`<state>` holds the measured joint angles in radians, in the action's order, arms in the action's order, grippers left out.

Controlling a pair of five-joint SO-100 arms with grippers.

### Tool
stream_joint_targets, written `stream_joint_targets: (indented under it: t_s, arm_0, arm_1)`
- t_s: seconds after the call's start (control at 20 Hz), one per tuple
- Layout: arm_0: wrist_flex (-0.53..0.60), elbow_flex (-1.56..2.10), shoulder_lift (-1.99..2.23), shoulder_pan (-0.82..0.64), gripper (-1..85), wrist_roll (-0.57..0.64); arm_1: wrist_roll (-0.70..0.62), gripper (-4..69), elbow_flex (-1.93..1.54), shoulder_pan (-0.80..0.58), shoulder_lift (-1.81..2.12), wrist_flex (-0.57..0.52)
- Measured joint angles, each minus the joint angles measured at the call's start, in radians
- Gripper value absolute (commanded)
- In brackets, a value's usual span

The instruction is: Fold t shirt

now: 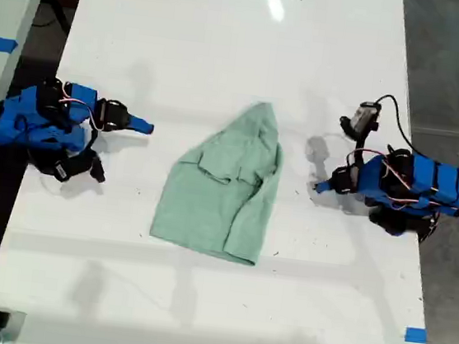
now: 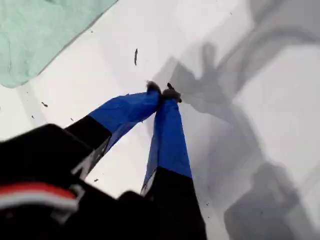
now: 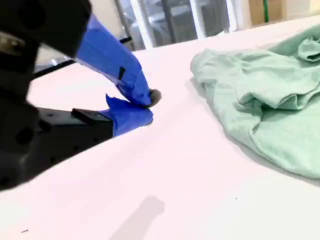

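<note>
Two blue arms flank the t shirt [image 1: 224, 184] in the exterior view, one at each side of the white table [image 1: 228, 39], both clear of the cloth; which is first I cannot tell. Blue tape [image 1: 415, 334] marks the table edge at that view's lower right. In the first wrist view my first gripper [image 2: 162, 92] has its jaws pressed tip to tip on nothing, the t shirt lying apart from them. In the second wrist view my second gripper [image 3: 147, 107] is likewise closed and empty, the rumpled t shirt near but not touching.
</note>
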<state>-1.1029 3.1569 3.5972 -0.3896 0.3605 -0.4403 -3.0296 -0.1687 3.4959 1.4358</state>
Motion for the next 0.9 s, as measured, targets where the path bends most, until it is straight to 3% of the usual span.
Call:
stream_joint_targets:
  t_s: [0.4, 0.65, 0.8, 0.9]
  arm_0:
    - [-0.038, -0.066, 0.000, 0.009, -0.2, -0.067]
    - [-0.040, -0.278, -0.018, 0.152, -0.3, -0.149]
    - [-0.100, -0.548, -0.215, 0.275, -0.3, -0.218]
    - [-0.212, -0.818, -0.503, 0.341, -0.2, -0.250]
  arm_1:
    - [0.000, 1.6, 0.000, -0.014, 0.000, 0.000]
    - [0.000, 1.6, 0.000, -0.014, 0.000, 0.000]
    - [0.000, 1.6, 0.000, -0.014, 0.000, 0.000]
    - [0.000, 1.6, 0.000, -0.014, 0.000, 0.000]
